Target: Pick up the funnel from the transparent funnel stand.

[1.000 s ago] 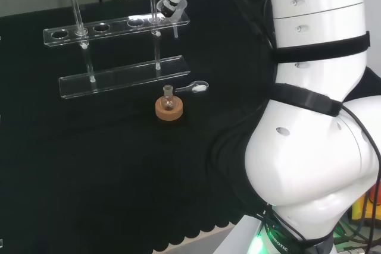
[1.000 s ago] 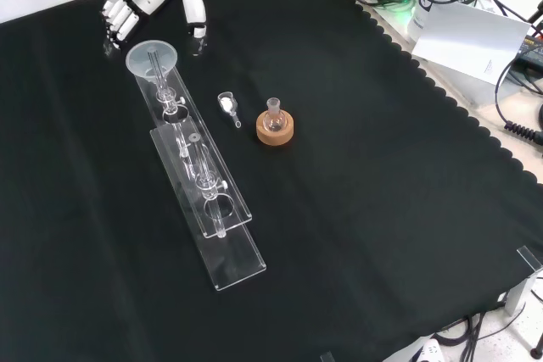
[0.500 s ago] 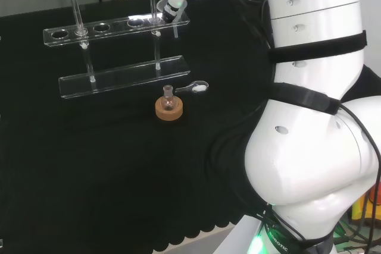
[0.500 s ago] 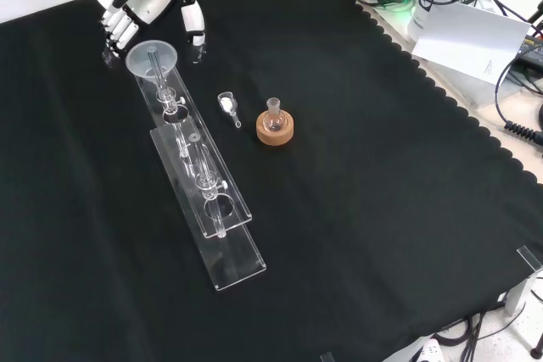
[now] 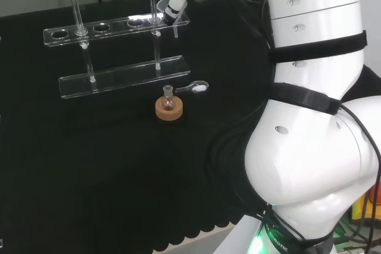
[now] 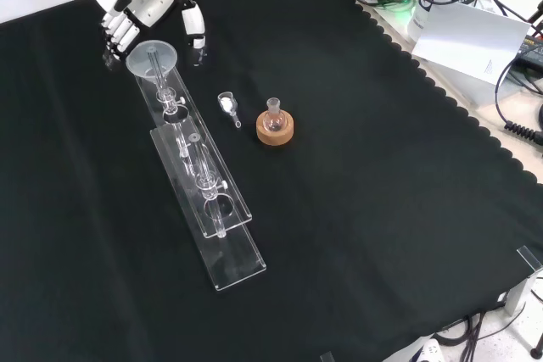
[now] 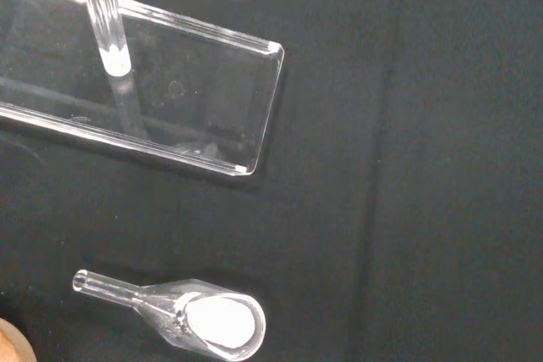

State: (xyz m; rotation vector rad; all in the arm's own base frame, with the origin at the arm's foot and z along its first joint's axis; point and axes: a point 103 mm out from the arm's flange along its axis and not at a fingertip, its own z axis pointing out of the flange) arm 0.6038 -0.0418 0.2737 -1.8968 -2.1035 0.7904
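1. The funnel [image 6: 152,58] sits in the end hole of the stand [image 6: 200,186], at the stand's far end in the front view; its stem hangs down through the top shelf.
2. The hand [image 6: 136,8] is at the funnel's rim, coming in from the top of the front view. Its fingers [image 6: 118,33] lie on the rim's left side and the thumb [image 6: 197,30] on the right, spread wide with the funnel between them. Contact with the rim cannot be told.
3. In the head view the hand [image 5: 177,1] is at the right end of the stand's top shelf.
4. A small flask [image 6: 273,114] stands on a cork ring [image 6: 276,130], well to the right of the stand in the front view.
5. A glass scoop [image 7: 197,322] with white powder lies on the cloth [image 6: 382,192] between the stand and the flask.
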